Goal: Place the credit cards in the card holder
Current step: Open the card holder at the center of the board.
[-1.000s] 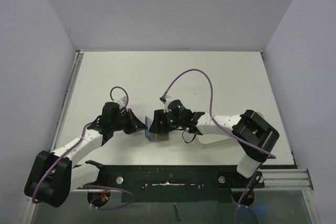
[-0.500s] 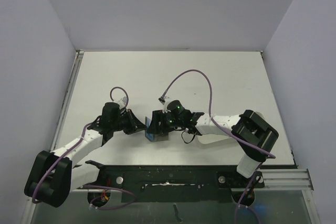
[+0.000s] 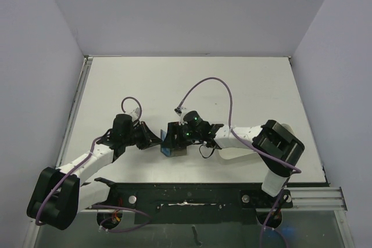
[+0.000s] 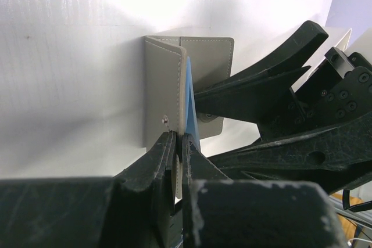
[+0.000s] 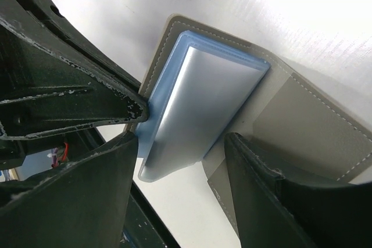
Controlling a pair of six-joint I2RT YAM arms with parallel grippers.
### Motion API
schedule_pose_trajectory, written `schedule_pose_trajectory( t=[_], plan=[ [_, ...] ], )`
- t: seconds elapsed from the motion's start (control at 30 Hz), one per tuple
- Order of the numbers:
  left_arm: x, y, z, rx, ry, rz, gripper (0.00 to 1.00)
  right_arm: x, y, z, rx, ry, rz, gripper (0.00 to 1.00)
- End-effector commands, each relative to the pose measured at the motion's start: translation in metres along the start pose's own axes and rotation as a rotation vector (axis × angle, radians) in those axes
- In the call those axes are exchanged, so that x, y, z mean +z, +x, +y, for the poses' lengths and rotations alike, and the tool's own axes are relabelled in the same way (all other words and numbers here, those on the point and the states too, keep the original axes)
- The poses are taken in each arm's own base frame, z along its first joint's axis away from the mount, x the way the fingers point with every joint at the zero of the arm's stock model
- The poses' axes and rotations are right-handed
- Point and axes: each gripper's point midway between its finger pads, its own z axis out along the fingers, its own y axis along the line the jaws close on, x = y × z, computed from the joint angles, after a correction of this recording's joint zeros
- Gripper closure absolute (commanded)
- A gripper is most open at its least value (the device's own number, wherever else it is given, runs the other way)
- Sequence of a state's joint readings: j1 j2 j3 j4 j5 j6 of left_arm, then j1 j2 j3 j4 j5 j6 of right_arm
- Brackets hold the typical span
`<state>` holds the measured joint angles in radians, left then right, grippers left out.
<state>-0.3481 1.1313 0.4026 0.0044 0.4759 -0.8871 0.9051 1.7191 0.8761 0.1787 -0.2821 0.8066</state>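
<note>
- The left arm (image 3: 87,161) reaches from its base at the near left, forearm slanting right and far, wrist turned to point right across the white table (image 3: 244,85)
- The left gripper (image 4: 179,143) is pinched tight on the card holder (image 4: 206,56), clamping the near edge of one grey-olive flap between its fingers
- That held flap stands upright on its edge, with the snap button (image 4: 165,119) on its outer face and the light blue lining (image 4: 190,105) on its inner face
- The other flap lies flat on the table, spread away to the far side in the left wrist view
- The right arm (image 3: 250,137) comes from its base at the near right, elbow bent high by the right edge, forearm running left and low so that the two wrists meet nose to nose near the middle of the table's near half
- The right gripper (image 5: 180,137) has its jaws standing apart, one finger on each side of the open wallet, clasping nothing
- Between those fingers a credit card (image 5: 197,100) sits inside the blue pocket, its face catching a pale grey sheen, with the blue edge showing around it
- One left fingertip (image 5: 135,108) shows in the right wrist view, pressed against the blue lining just beside the card
- A purple cable (image 3: 215,79) arches over the right wrist toward the far side
</note>
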Motion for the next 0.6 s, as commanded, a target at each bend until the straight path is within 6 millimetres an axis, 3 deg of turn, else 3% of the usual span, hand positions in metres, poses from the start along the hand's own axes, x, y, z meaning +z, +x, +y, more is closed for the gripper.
schedule_pose_trajectory(
  t=[0.0,0.57],
  plan=[
    [-0.003,-0.010,-0.020,0.037,0.077,-0.043,1.00,0.003,-0.015,0.017,-0.005,-0.039,-0.036,0.40],
    [-0.003,-0.010,-0.021,0.028,0.083,-0.043,0.83,0.007,-0.003,-0.013,0.021,0.052,-0.022,0.62]
  ],
)
